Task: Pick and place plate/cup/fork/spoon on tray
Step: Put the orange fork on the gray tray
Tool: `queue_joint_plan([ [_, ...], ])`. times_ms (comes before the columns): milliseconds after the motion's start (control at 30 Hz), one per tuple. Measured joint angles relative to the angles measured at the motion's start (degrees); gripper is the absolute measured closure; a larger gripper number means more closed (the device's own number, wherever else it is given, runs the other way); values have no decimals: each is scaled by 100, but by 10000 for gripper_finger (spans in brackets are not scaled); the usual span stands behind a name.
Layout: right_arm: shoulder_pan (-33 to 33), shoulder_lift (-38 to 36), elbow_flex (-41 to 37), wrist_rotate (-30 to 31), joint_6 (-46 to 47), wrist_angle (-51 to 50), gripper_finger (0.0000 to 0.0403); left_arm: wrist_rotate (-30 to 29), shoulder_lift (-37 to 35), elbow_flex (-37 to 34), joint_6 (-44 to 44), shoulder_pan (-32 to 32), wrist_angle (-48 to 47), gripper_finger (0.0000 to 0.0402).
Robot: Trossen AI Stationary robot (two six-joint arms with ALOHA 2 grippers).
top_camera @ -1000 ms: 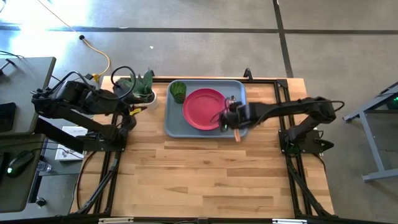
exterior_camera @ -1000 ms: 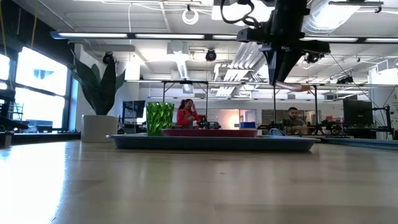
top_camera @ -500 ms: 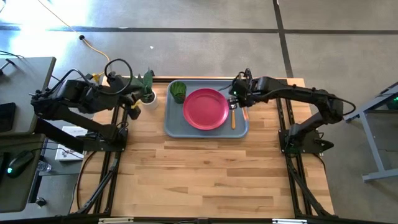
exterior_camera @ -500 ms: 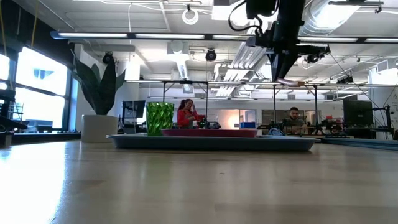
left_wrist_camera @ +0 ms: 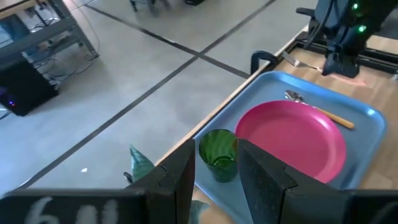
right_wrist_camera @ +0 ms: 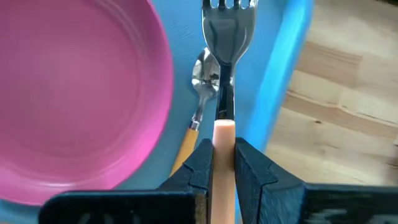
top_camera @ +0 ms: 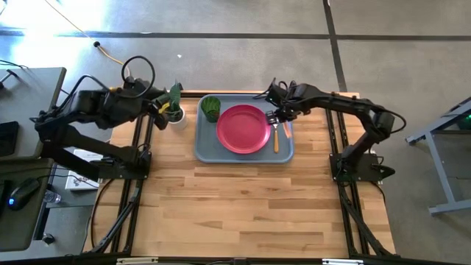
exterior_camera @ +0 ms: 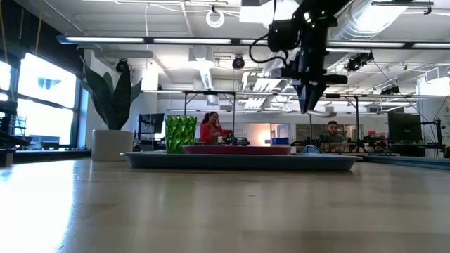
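Note:
The light blue tray (top_camera: pixel 244 151) lies at the table's far middle. On it rest the pink plate (top_camera: pixel 243 129), the dark green cup (top_camera: pixel 211 107) at its far left corner and the orange-handled spoon (top_camera: pixel 276 140) beside the plate's right rim. My right gripper (top_camera: pixel 278 119) hangs over the tray's far right part, shut on the fork (right_wrist_camera: pixel 225 56), which is just above the spoon (right_wrist_camera: pixel 200 74). At the table's far left, my left gripper (top_camera: pixel 163 109) stands open and holds nothing, next to the potted plant. Its wrist view looks at the cup (left_wrist_camera: pixel 219 152). My right gripper pinches the fork's orange handle (right_wrist_camera: pixel 222 132) between its two fingers, close to where the handle meets the metal neck. The fingers come from above, pointing steeply down and lying across the handle. The fork is about level and lifted clear of the tray, tines (right_wrist_camera: pixel 229 5) sticking out ahead.
A leafy plant in a white pot (top_camera: pixel 174 105) stands left of the tray, right by my left gripper. The bare wooden table (top_camera: pixel 243 206) stretches from the tray to the near edge. People sit in the room beyond the table in the low view.
My right gripper has carried the fork from the tray's near right rim toward the table's far edge, turning about as it went. It now hangs over the tray's far right part. The spoon it covered shows on the tray. My left arm has swung slightly toward the plant.

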Motion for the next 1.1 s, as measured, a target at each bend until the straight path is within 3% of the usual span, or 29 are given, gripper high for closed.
queue_joint_plan([
  [200, -177, 365, -4, -238, -273, 140, 379, 7, 0, 0, 7, 231, -2, 291],
  [433, -178, 414, -34, -80, -393, -318, 379, 138, 0, 0, 13, 445, -5, 291],
  [533, -180, 287, -555, -268, -422, 97, 379, 140, 0, 0, 18, 530, -6, 291],
  [733, -167, -187, -1640, -569, 206, 889, 379, 143, 0, 0, 160, 710, 55, 291],
  [1100, -178, -447, -2106, -625, 1261, 1898, 379, 140, 0, 0, 210, 1029, 170, 291],
])
